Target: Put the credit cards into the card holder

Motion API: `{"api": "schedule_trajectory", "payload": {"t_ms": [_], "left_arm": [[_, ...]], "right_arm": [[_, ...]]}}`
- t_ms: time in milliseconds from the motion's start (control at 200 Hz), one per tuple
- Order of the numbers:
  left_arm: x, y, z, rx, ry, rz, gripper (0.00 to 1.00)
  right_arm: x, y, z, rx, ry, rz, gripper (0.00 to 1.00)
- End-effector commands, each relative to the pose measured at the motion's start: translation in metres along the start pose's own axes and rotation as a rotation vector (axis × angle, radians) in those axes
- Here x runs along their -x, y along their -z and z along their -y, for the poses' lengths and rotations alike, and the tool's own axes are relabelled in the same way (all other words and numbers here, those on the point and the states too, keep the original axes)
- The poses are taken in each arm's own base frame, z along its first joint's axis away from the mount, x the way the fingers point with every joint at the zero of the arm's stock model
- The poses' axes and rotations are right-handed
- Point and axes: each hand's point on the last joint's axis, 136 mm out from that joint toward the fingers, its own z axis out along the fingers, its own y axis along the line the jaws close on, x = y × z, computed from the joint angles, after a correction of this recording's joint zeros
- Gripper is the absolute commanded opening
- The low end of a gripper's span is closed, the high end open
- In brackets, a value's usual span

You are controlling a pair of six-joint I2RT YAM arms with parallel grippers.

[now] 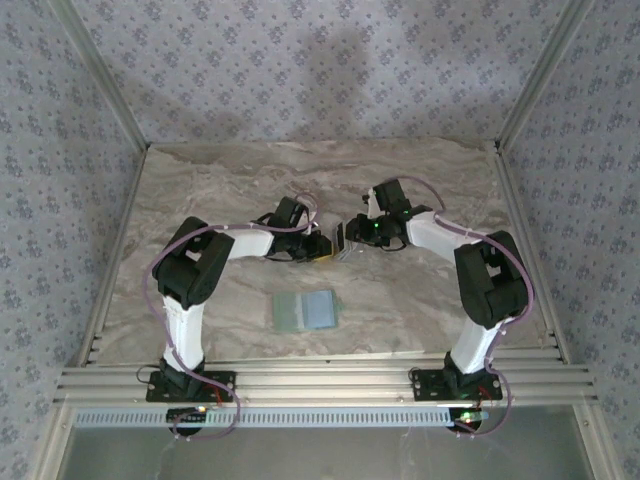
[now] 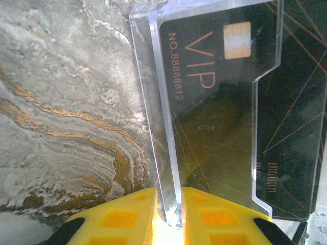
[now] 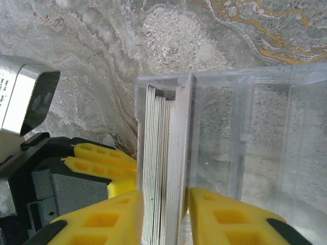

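Observation:
A clear plastic card holder point(image 2: 153, 102) stands on the marble table, and my left gripper point(image 2: 168, 204) is shut on one thin wall of it. A black card marked VIP point(image 2: 204, 76) shows through the clear plastic. A stack of pale credit cards point(image 3: 161, 143) stands edge-on inside the holder point(image 3: 245, 127). My right gripper point(image 3: 163, 204) is part open around that stack, one yellow finger on each side. The two grippers meet at mid-table, left point(image 1: 328, 245) and right point(image 1: 350, 237). The left gripper's yellow fingers point(image 3: 97, 158) sit just beside the stack.
Two flat card-sized panels lie side by side on the table nearer the arm bases, one sage-green point(image 1: 288, 310), one pale blue-grey point(image 1: 320, 310). Patterned walls enclose the table point(image 1: 200, 190) on three sides. A metal rail point(image 1: 320, 380) runs along the near edge.

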Motion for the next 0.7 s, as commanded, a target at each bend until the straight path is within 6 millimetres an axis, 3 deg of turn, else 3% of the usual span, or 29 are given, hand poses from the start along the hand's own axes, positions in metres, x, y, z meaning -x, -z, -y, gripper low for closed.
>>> {"api": "schedule_trajectory", "payload": {"t_ms": [0,695], "left_arm": [[0.0,-0.009,-0.003,0.005,0.004,-0.016,0.19],[-0.001,-0.014,-0.007,0.009,0.015,-0.023,0.19]], "right_arm": [[-0.004,0.008,-0.003,0.028,-0.018,-0.005,0.29],[-0.003,0.021,-0.008,0.082,-0.043,0.006,0.33]]}}
